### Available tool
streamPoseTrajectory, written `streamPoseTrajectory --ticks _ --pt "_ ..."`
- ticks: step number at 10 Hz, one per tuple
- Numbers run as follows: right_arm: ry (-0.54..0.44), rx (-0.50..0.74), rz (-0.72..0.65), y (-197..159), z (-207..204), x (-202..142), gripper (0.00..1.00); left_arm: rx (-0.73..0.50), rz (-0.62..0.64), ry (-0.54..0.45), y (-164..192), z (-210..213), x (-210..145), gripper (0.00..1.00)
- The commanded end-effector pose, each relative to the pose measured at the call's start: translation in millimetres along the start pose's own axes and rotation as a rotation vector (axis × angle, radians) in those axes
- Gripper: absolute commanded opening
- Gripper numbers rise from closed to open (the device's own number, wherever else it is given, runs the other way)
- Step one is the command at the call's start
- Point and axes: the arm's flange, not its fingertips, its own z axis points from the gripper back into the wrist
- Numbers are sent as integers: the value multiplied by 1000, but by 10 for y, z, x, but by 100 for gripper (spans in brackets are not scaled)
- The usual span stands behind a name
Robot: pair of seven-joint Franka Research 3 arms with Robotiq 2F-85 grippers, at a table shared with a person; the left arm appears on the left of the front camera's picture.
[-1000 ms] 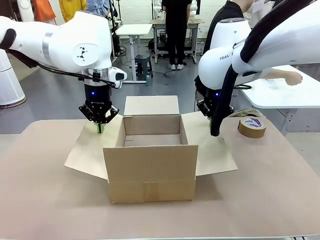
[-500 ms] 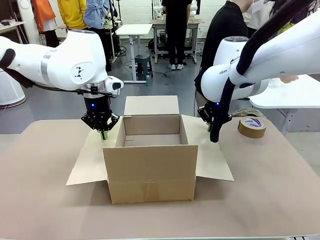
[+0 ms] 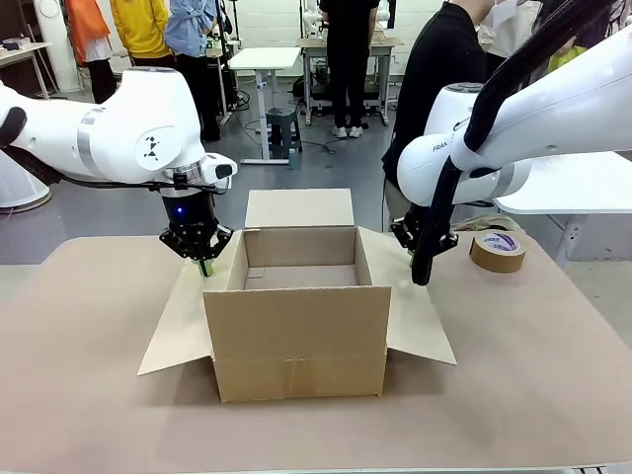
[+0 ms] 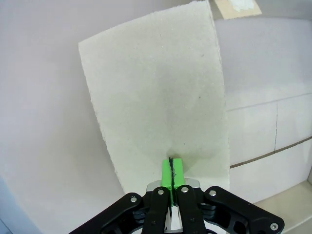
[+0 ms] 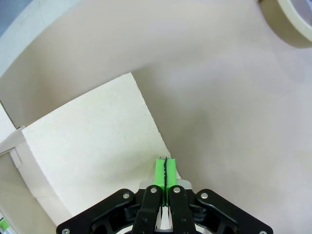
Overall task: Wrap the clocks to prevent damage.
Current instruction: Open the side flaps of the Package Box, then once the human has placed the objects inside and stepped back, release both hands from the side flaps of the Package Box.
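Front view: one cardboard box (image 3: 296, 341) stands open at mid-table, top up. Four flaps counted. The far flap (image 3: 299, 207) is upright. The left flap (image 3: 183, 316) and right flap (image 3: 415, 306) slant out and down from the box's sides.

Two grippers, one on each side flap. The left gripper (image 3: 203, 267) sits at the far top corner of the left flap, just beside the box's far-left corner. In the left wrist view its green pads (image 4: 166, 170) are pressed together on that flap's face, with only a thin dark line between them. The right gripper (image 3: 416, 255) is at the far outer corner of the right flap and partly hidden by a black cable sleeve. In the right wrist view its pads (image 5: 161, 170) are likewise pinched narrow on the corner of the flap.

One roll of tape (image 3: 498, 251) lies flat to the right of the box, beyond the right flap and apart from it. The box rests on the tan table (image 3: 99, 395).

One person (image 3: 444, 79) in a dark top stands behind the box, off its far-right corner.
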Motion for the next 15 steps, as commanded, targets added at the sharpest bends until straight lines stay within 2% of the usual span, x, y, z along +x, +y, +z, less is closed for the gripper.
streamPoseTrajectory --ticks 1,15 --pt "-3 3 -1 3 14 23 1 3 9 12 5 -24 -5 0" --pt "-3 3 -1 3 14 23 1 3 9 12 5 -24 -5 0"
